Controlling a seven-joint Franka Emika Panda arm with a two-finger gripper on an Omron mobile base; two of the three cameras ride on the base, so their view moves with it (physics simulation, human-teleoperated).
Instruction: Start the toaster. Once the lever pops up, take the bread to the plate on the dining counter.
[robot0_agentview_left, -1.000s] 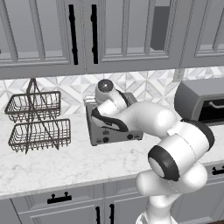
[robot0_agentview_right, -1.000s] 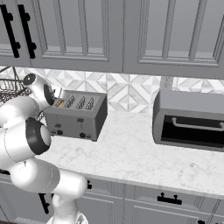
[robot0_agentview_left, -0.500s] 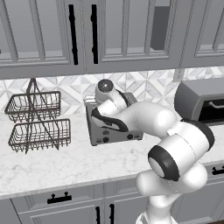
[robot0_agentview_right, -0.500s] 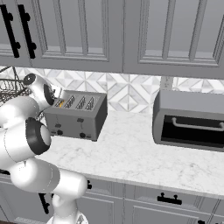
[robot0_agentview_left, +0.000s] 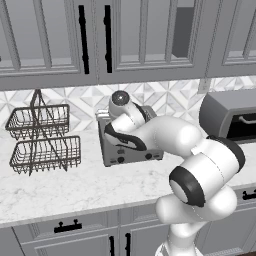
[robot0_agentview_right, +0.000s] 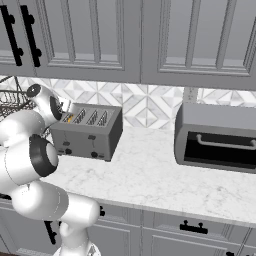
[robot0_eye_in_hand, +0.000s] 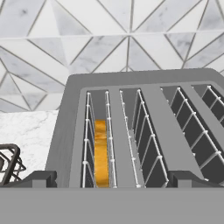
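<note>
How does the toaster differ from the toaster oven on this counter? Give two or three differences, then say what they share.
The toaster is the smaller box, with four slots open on top; the toaster oven is larger and opens at the front, through a dark door with a bar handle. The toaster has small black controls on its front and holds a bread slice in one slot. Both are grey and stand on the marble counter.

The arm hides part of the toaster (robot0_agentview_left: 131, 150). The bread (robot0_eye_in_hand: 100, 153) sits deep in its slot.
</note>
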